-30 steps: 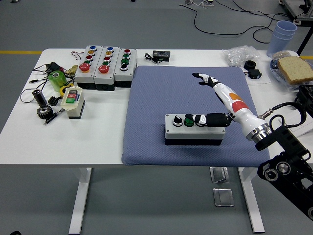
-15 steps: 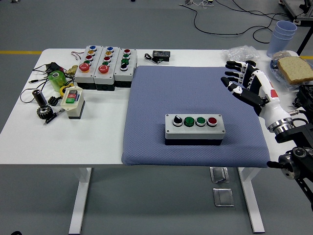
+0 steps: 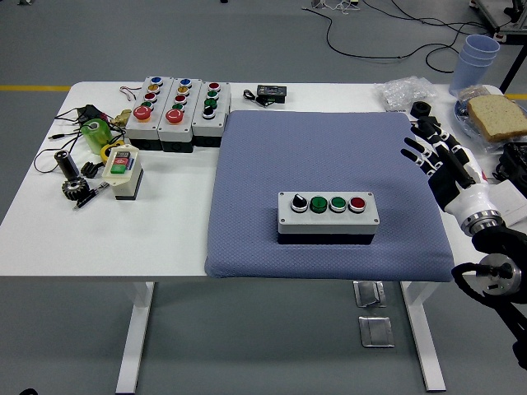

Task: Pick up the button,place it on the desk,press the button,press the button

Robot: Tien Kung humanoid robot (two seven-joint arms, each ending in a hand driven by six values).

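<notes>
A grey button box (image 3: pixel 328 216) lies on the blue mat (image 3: pixel 321 148) near its front edge. It carries a black selector knob, two green buttons and a red button (image 3: pixel 357 203) in a row. My right hand (image 3: pixel 430 148) is at the mat's right edge, well apart from the box, fingers spread and empty. My left arm is out of view.
Three more button boxes (image 3: pixel 177 107) stand at the back left. A small cream switch box (image 3: pixel 121 169), a green object, a gear and wires lie at the left. A black adapter (image 3: pixel 270 93), plastic bag, stacked cups (image 3: pixel 478 58) and bread (image 3: pixel 497 115) are at the back right.
My right hand lifted off the button box's right end, swung back to the right and moved towards the mat's right edge. The box has not moved.
</notes>
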